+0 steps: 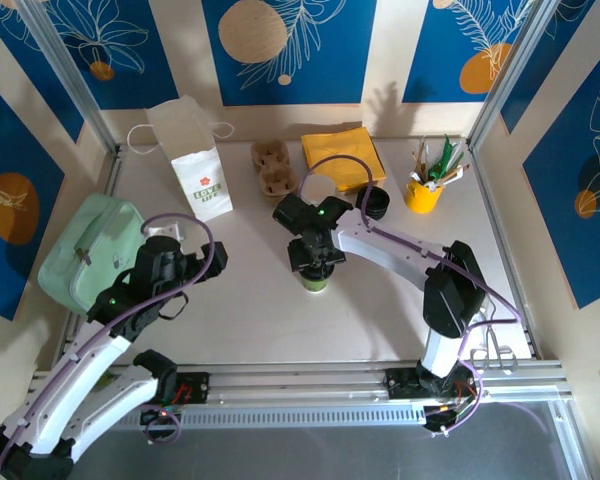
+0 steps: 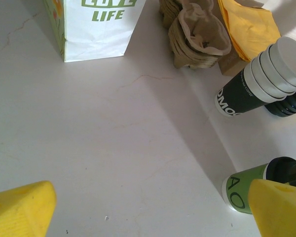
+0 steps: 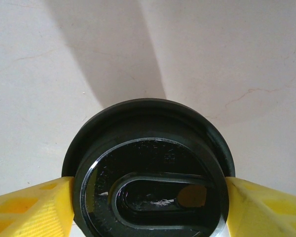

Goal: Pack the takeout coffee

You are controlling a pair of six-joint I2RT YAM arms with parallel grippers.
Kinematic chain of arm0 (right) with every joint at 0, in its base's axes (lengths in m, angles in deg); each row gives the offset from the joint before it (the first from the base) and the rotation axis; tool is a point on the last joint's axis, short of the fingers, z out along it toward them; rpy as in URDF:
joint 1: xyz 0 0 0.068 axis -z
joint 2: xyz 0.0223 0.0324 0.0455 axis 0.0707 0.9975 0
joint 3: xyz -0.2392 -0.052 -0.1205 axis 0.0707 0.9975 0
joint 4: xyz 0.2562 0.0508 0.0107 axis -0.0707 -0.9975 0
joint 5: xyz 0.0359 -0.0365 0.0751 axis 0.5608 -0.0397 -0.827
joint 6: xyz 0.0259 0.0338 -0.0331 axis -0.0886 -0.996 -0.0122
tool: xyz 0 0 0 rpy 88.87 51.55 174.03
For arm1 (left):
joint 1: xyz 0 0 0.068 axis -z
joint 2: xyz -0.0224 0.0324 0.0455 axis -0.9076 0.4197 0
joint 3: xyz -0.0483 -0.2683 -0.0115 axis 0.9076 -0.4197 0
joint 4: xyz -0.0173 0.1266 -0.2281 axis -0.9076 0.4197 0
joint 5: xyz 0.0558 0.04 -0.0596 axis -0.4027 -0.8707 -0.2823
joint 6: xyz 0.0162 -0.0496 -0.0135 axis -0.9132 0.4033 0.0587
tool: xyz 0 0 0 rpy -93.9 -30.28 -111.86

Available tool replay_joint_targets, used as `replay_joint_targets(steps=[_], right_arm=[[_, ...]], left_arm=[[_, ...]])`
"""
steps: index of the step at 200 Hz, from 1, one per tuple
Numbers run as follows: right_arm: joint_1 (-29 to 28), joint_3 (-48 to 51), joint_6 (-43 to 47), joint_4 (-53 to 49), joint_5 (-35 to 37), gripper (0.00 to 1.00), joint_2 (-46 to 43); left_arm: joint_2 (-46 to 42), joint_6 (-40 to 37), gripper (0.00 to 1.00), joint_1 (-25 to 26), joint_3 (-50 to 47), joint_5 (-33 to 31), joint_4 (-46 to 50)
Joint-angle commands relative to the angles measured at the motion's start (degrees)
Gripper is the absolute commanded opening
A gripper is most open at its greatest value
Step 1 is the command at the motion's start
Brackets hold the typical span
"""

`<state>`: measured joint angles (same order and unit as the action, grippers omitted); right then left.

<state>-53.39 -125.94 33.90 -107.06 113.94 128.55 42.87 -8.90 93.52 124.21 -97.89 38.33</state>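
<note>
The black lid [image 3: 148, 182] of the coffee cup [image 1: 315, 281] sits right under my right wrist camera, and the right fingers [image 3: 29, 210] stand partway open, one on each side, touching its rim, so I read that as a grip on the cup. The cup stands upright near the middle of the worktop [image 2: 113, 138], well apart from the paper bag [image 1: 200, 180] at the back, left of centre. My left fingers [image 2: 19, 207] are spread fully wide over bare worktop, holding nothing.

White table [image 1: 250, 315] holds paper bag [image 1: 201, 180], takeout coffee [image 2: 242, 186], yellow napkins [image 1: 342, 156].
</note>
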Motion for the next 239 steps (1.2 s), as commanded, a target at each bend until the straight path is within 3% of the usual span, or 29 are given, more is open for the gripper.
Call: replay_joint_targets(steps=[1, 93, 179, 239], right_arm=[[0.53, -0.48, 0.58, -4.61, -2.11, 0.76, 1.59], [0.84, 0.51, 0.77, -3.96, -5.43, 0.79, 3.01], [0.91, 0.55, 1.16, -4.13, -3.54, 0.74, 0.61], [5.78, 2.12, 2.98, -4.28, -2.70, 0.74, -4.12]], left_arm=[[-0.17, 0.81, 0.99, -0.63, -0.54, 0.50, -0.56], [-0.62, 1.46, 0.99, -0.59, -1.10, 0.72, -0.47], [-0.80, 1.79, 0.99, -0.64, -1.25, 0.94, -0.31], [-1.94, 1.69, 0.99, -0.65, -1.41, 0.46, 0.36]])
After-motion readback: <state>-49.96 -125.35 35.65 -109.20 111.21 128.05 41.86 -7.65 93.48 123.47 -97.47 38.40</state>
